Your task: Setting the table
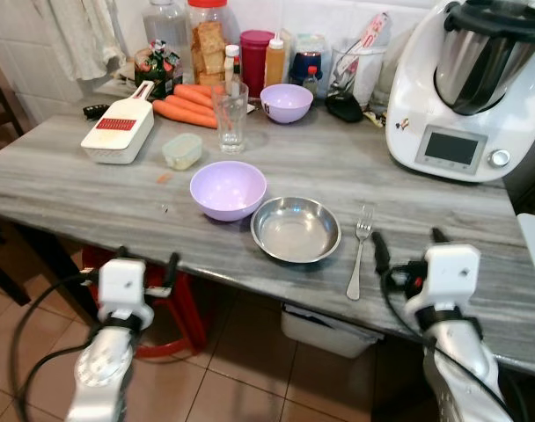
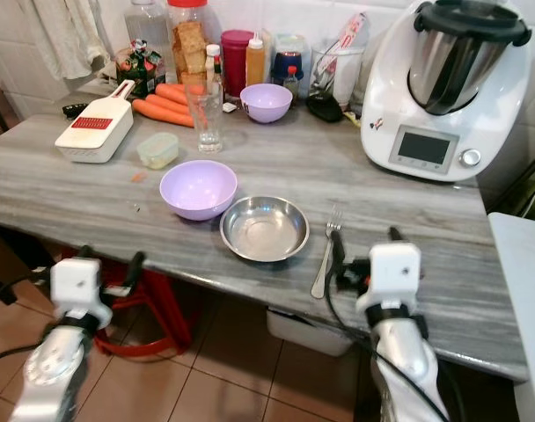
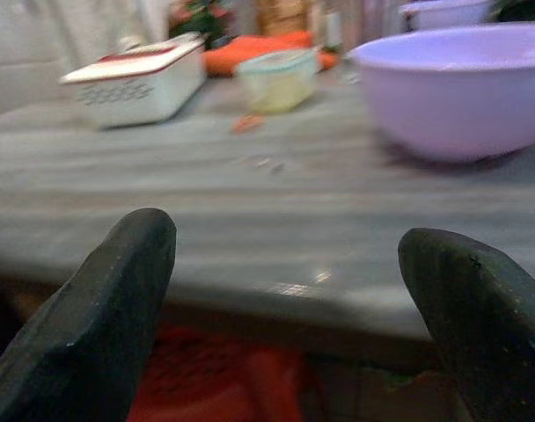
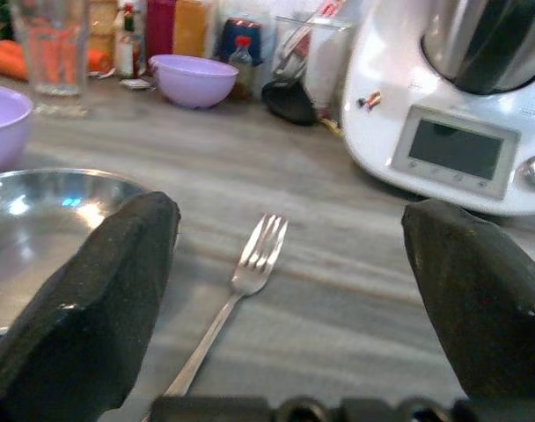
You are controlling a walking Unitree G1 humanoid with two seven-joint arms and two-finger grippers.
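Grey marble-patterned table: held all items listed below.

Fork: lay flat near the front edge, tines pointing toward the back wall, just beside the steel bowl on its right and not touching it.

Steel bowl: sat at the table's front centre, its rim touching or nearly touching the large lilac bowl to its left (the exact contact could not be made out).

Drinking glass: stood upright behind the large lilac bowl, with a small lidded tub to its left.

Small lilac bowl: stood toward the back, beside the carrots.

White grater box: lay at the left of the table.

White kitchen machine: occupied the back right corner.

Bottles and jars: lined the wall behind.

Right gripper: hovered at the front edge of the table, fingers spread apart, holding nothing; in the right wrist view the fork's handle ran toward the gap between the two black fingers.

Left gripper: hung slightly above and in front of the table edge, fingers likewise apart and empty, facing the large lilac bowl across bare tabletop.

Red stool: stood under the table behind the left gripper.
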